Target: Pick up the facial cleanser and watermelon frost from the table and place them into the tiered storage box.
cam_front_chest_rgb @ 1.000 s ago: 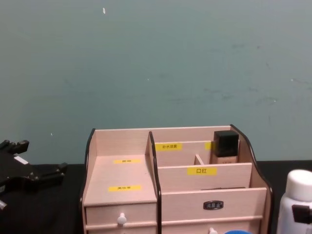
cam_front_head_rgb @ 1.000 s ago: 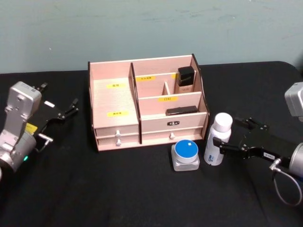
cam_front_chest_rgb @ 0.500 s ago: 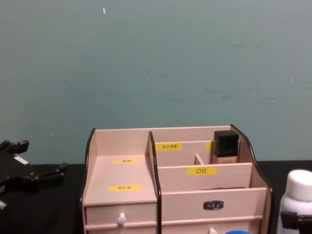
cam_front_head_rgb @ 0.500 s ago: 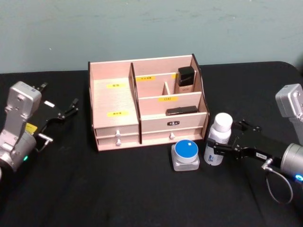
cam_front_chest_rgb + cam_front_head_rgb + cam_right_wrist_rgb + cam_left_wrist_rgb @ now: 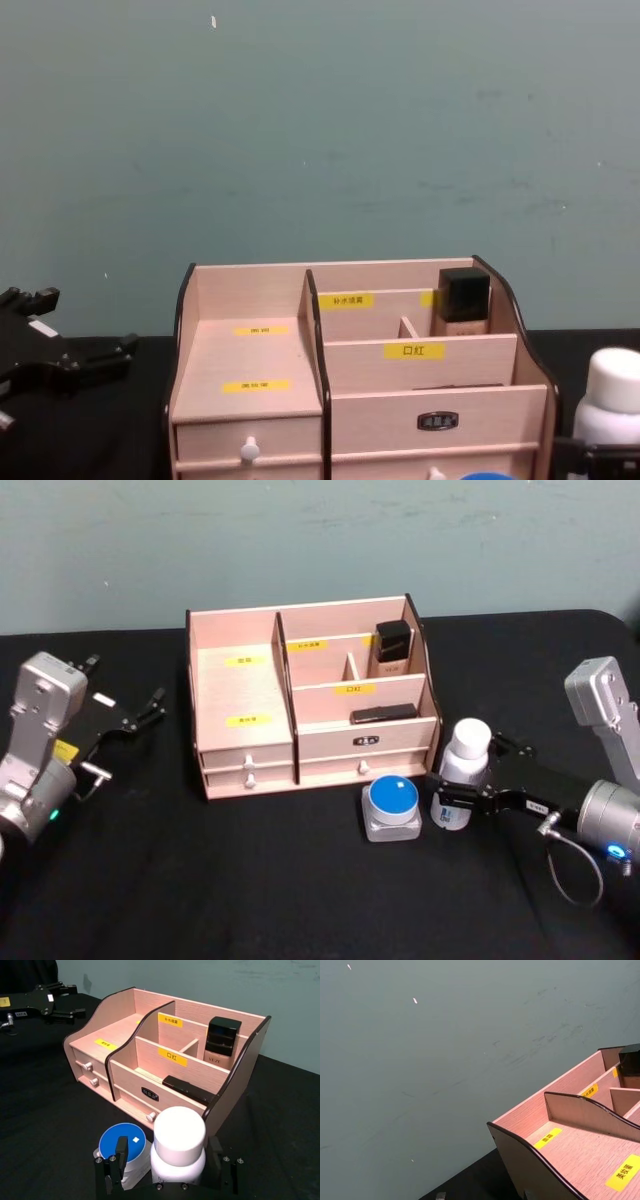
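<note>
Front yellow label, centre right of the chest view, on the tiered storage box: 口红
Rear yellow label, just above it: 补水喷雾
Dark-capped bottle, upper right of the right wrist view: "VE.E", middle letter unclear
Left yellow labels: unreadable

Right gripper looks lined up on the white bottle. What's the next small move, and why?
Probably shut the right gripper on the white bottle: its fingers stand open either side of the body, below the cap, a gap showing beside the blue-lidded jar. The left gripper sits parked far left.
</note>
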